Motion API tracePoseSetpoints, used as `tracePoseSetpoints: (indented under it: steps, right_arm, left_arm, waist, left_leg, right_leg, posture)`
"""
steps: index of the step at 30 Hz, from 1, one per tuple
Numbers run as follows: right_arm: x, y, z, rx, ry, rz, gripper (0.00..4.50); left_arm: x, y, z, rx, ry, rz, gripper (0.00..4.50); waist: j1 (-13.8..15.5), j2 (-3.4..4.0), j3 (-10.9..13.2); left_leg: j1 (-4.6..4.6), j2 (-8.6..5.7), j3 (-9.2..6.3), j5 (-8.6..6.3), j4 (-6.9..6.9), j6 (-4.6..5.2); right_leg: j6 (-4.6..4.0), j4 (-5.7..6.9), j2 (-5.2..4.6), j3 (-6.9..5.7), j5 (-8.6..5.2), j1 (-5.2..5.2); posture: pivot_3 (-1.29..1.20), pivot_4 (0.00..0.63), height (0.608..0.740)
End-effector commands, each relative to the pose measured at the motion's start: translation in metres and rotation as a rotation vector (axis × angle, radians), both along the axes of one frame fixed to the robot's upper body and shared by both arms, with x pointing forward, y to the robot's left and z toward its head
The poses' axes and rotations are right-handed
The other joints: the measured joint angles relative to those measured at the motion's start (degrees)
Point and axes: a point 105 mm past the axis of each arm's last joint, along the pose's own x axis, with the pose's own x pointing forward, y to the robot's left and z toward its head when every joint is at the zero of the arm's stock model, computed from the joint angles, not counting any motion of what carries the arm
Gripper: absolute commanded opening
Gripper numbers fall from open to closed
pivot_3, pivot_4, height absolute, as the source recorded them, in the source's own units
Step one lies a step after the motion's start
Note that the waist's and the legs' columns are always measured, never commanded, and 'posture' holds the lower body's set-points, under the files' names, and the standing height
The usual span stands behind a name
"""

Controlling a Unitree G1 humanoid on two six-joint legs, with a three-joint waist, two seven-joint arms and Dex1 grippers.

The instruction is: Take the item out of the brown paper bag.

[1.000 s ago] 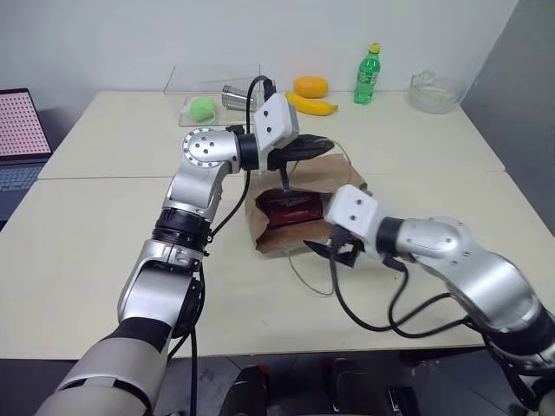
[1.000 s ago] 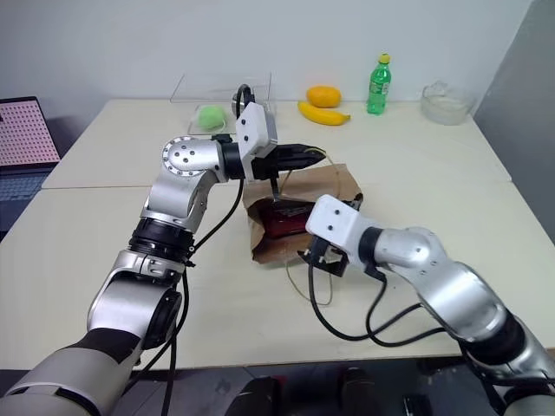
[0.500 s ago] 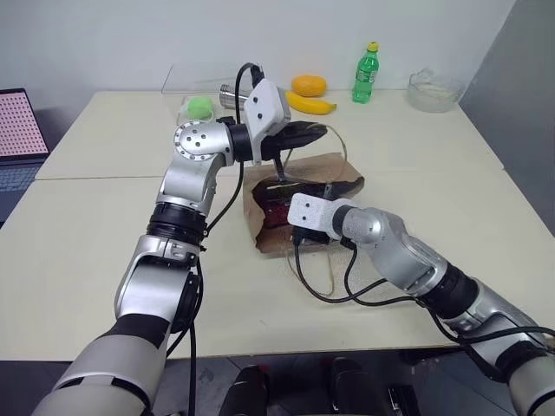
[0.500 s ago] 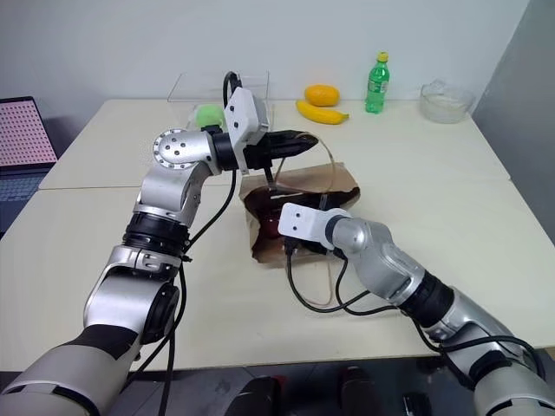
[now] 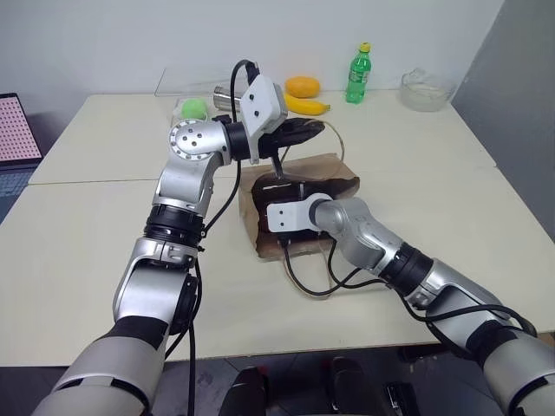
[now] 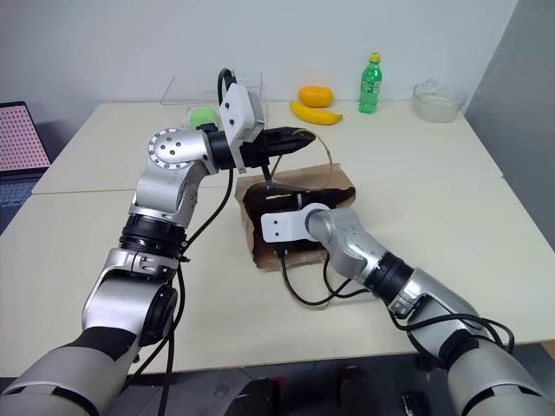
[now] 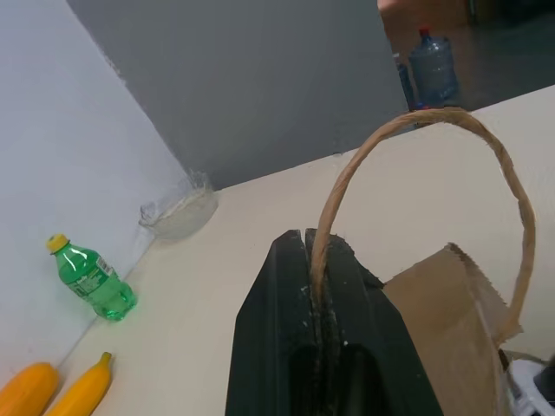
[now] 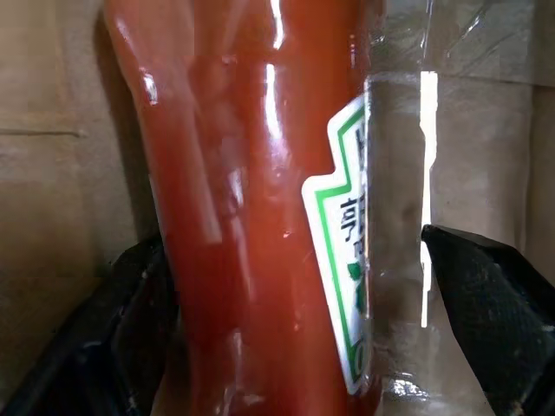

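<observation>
- Right gripper [image 8: 286, 381] has advanced into the brown paper bag [image 5: 338, 165]; fingers spread, straddling the item [image 8: 251, 199].
- Left gripper [image 7: 316, 338] stays clenched on the handle [image 7: 416, 121].
- Centre the bottle, then close evenly.

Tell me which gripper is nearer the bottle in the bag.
Right. The right gripper is inside the brown paper bag, its open fingers either side of the bottle. The left gripper is above, shut on a bag handle.

A lab or office test room: plain pale bench [image 5: 104, 234] against a bare wall, a laptop [image 5: 13, 139] beside the bench's edge.
</observation>
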Motion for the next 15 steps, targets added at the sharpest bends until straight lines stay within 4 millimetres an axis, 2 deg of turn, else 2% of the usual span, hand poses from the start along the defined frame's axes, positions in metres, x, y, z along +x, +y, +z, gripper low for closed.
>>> tracePoseSetpoints:
  steps: [1, 4, 6, 11, 15]
  right_arm:
    - [0.008, -0.016, -0.019, -0.036, 0.077, -0.069, 3.81]
    - [0.009, -0.016, -0.018, -0.028, 0.088, -0.069, 2.81]
    - [0.01, -0.015, -0.015, -0.017, 0.079, -0.056, 2.36]
    - [0.006, -0.008, 0.001, 0.036, 0.031, 0.004, 2.1]
    - [-0.009, -0.006, 0.029, 0.105, -0.024, 0.096, 2.1]
  left_arm:
    - [-0.006, 0.0, 0.016, -0.032, -0.053, -0.007, 0.0]
    - [-0.005, 0.0, 0.016, -0.032, -0.052, -0.003, 0.0]
    - [-0.005, 0.001, 0.015, -0.03, -0.051, 0.0, 0.0]
    - [-0.002, 0.005, 0.013, -0.025, -0.05, 0.019, 0.0]
    - [0.002, 0.008, 0.013, -0.025, -0.048, 0.04, 0.0]
  waist:
    - [-0.07, 0.0, 0.0]
    - [-0.09, 0.01, -0.01]
    - [-0.01, 0.01, -0.01]
    - [-0.01, 0.01, -0.01]
    - [0.03, 0.0, 0.0]
  left_leg:
    - [0.03, 0.0, 0.0, 0.01, 0.0, -0.02]
    - [0.14, 0.0, 0.01, 0.0, 0.0, 0.01]
    - [0.14, -0.02, -0.02, 0.0, 0.01, 0.01]
    - [0.11, -0.02, -0.03, 0.05, 0.0, -0.07]
    - [-0.02, -0.03, -0.06, 0.07, 0.01, -0.11]
  right_leg:
    - [0.0, 0.08, 0.0, 0.01, 0.0, 0.0]
    - [0.0, 0.25, 0.01, 0.03, 0.0, 0.02]
    - [0.0, 0.31, 0.01, 0.02, 0.0, 0.02]
    - [0.0, 0.27, 0.0, 0.02, 0.0, 0.0]
    - [0.0, 0.2, 0.0, -0.01, 0.0, -0.07]
  posture:
    - [0.0, 0.15, 0.74]
    - [0.0, 0.15, 0.74]
    - [0.0, 0.15, 0.74]
    - [0.0, 0.15, 0.74]
    - [0.0, 0.15, 0.74]
